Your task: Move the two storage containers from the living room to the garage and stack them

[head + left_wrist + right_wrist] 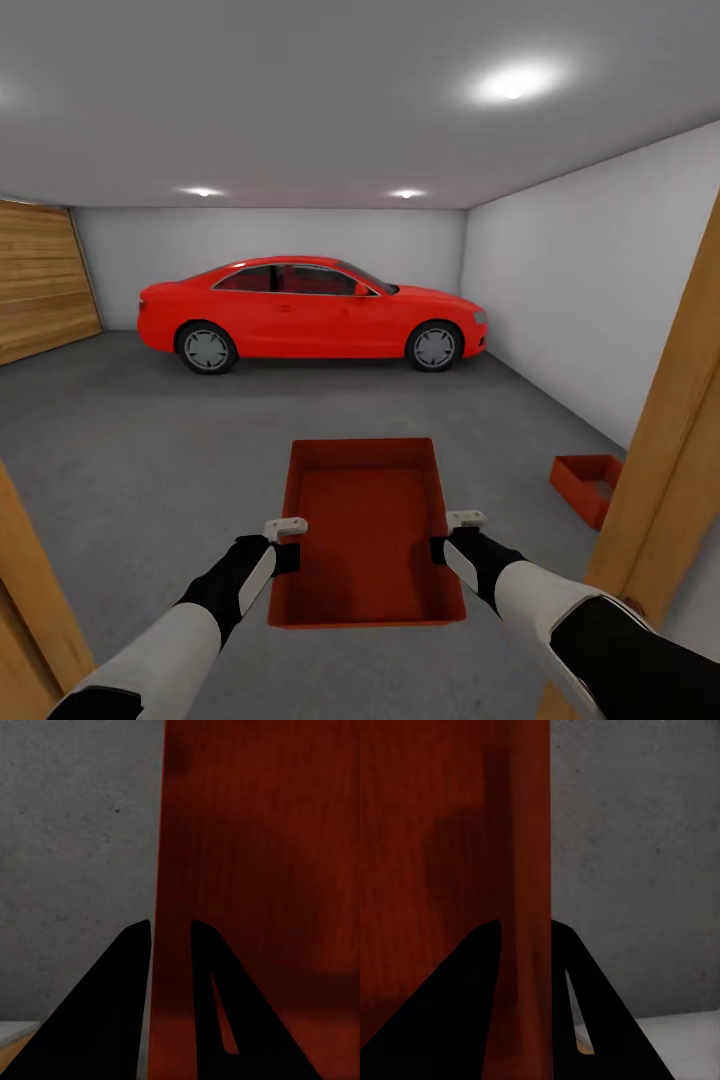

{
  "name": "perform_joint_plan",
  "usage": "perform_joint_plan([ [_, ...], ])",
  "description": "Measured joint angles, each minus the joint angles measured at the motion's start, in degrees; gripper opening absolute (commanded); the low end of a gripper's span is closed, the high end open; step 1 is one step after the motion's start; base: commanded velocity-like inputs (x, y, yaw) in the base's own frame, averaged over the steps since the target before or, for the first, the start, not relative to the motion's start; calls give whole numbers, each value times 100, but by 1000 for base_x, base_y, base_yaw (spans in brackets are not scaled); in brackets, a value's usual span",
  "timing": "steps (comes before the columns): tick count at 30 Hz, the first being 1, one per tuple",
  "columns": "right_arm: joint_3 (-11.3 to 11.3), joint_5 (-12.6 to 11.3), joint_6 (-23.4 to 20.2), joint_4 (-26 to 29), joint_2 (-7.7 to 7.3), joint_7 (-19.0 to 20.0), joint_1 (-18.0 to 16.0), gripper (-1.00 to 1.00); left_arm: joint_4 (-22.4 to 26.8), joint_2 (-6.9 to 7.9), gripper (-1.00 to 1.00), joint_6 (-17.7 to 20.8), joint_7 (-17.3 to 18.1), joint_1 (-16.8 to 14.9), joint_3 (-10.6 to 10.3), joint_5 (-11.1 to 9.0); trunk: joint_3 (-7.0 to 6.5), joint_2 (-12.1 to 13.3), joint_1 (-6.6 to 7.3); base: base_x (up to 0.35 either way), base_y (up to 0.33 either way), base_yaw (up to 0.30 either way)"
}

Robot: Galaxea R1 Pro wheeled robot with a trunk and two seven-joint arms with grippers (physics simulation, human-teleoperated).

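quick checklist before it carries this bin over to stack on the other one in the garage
1. Left claw gripping the held container's left wall, one finger on each side in the left wrist view: ok.
2. Right claw gripping its right wall likewise: ok.
3. Held container level between both arms: ok.
4. Second container already on the concrete floor, by the right wall: ok.
5. Wooden door frame partly hides the second container: not ok.
6. Second container empty inside: cannot tell.

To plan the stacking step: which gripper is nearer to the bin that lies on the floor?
Right. The right gripper holds the carried bin on the side toward the floor bin; the left gripper grips the far wall.
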State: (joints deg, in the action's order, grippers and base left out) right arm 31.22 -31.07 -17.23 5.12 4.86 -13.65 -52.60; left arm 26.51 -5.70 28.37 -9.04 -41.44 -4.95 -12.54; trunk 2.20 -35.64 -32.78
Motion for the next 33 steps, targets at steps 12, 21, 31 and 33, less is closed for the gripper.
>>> perform_joint_plan([
  [12,4,-8,-1,-1,0,0,0,-100,2,0,-100,5,5,0,5,11,0,0,0,7,0,0],
  [21,18,-25,-2,-4,0,-1,1,-100,-4,0,-100,5,1,-1,1,2,0,-1,3,259,0,0],
  [31,35,-45,-6,-8,0,-2,2,-100,-12,-1,-100,9,1,-2,-1,1,0,-1,3,315,0,0],
  [33,35,-46,-7,-7,0,-3,2,-100,-12,0,-100,11,2,-2,-1,2,0,-1,3,315,0,0],
])
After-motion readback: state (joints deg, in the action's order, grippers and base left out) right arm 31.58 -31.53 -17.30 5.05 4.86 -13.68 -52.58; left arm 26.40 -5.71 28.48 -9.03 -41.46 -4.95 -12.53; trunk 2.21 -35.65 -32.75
